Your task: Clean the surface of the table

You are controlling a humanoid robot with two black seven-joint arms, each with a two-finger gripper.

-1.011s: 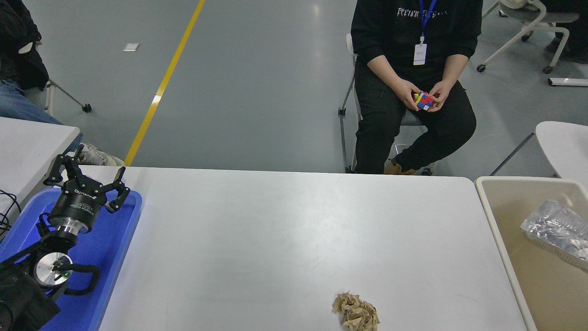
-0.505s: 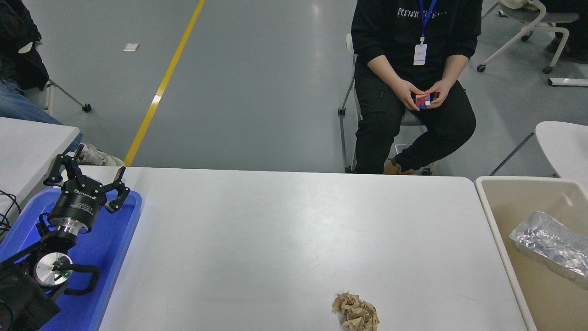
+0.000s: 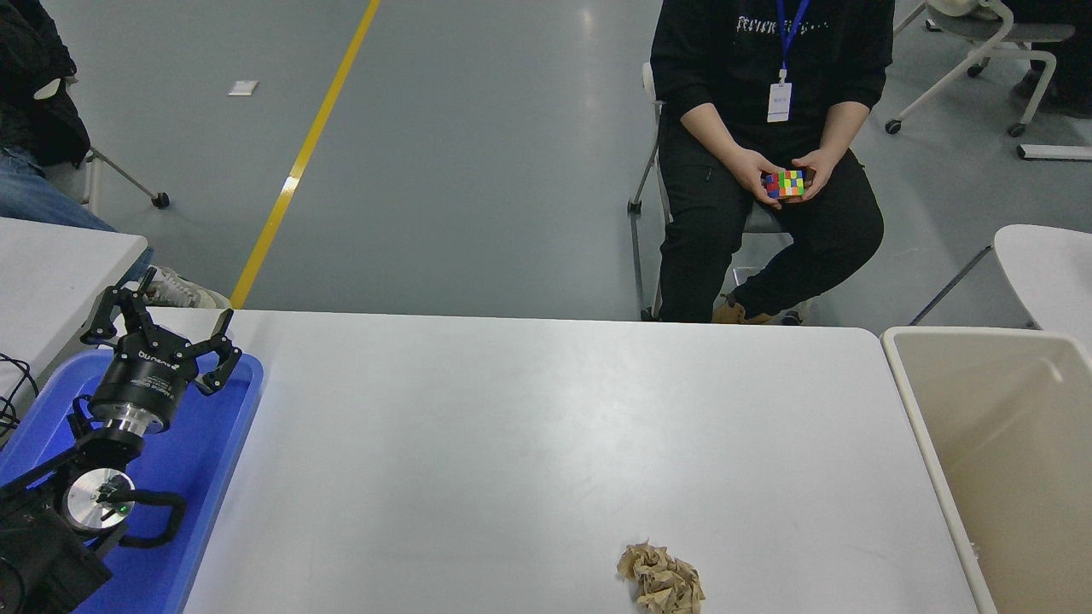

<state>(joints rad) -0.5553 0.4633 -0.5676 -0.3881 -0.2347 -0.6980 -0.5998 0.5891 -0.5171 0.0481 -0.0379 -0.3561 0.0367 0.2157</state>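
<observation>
Table [image 3: 529, 426]: white; paper wad [image 3: 662, 580] at near edge.
Left gripper [image 3: 162, 328]: parked near-left, spread wide.
Risk: wad could slip off the edge if nudged.

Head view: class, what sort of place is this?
Probably a robot lab or workshop hall: grey floor with a yellow line, wheeled chairs, and the robot's left hand parked over a blue tray.

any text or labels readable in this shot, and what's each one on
Left gripper: white lettering on its black body, slightly tilted from this view and too small to read for sure.
Black top of the seated person: pale print across the chest, too blurred to read.
Table surface, beige bin, blue tray, crumpled brown paper: no text visible.
</observation>
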